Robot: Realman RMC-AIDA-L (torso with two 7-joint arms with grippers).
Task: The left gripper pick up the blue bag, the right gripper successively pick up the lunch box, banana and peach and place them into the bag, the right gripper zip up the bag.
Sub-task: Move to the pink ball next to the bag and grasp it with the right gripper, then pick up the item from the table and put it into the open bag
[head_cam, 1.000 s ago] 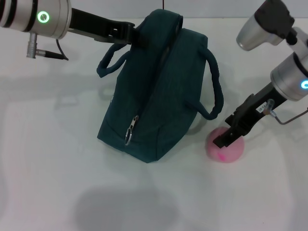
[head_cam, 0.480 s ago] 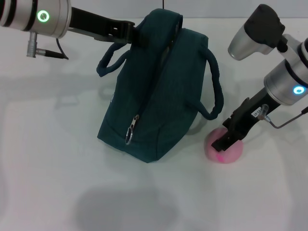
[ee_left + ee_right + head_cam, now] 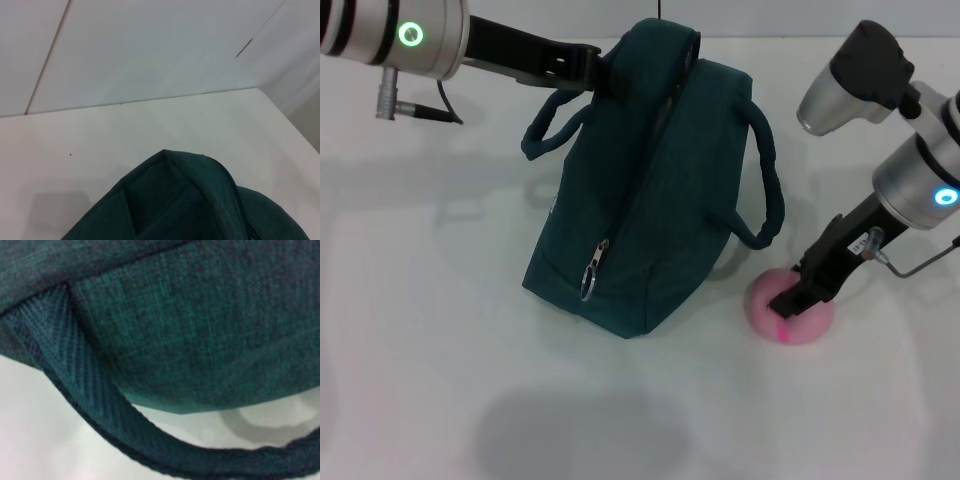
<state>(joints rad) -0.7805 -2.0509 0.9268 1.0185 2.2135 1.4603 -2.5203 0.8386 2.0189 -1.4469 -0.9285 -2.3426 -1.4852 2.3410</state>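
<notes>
Peach (image 3: 790, 314), lower right of frame: round, prob soft, bruisable; grip across widest part. Right gripper (image 3: 790, 300) on top, can't tell finger state.

White table (image 3: 440, 330) carries it all: the blue bag (image 3: 650, 190) stands upright near the middle, and the peach (image 3: 790, 312) sits on the surface just beside its right side, close to one loop handle (image 3: 767, 190).

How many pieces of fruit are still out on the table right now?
1: the peach lies on the table beside the blue bag, under the right gripper. No banana shows; it may be hidden in or behind the bag.
</notes>
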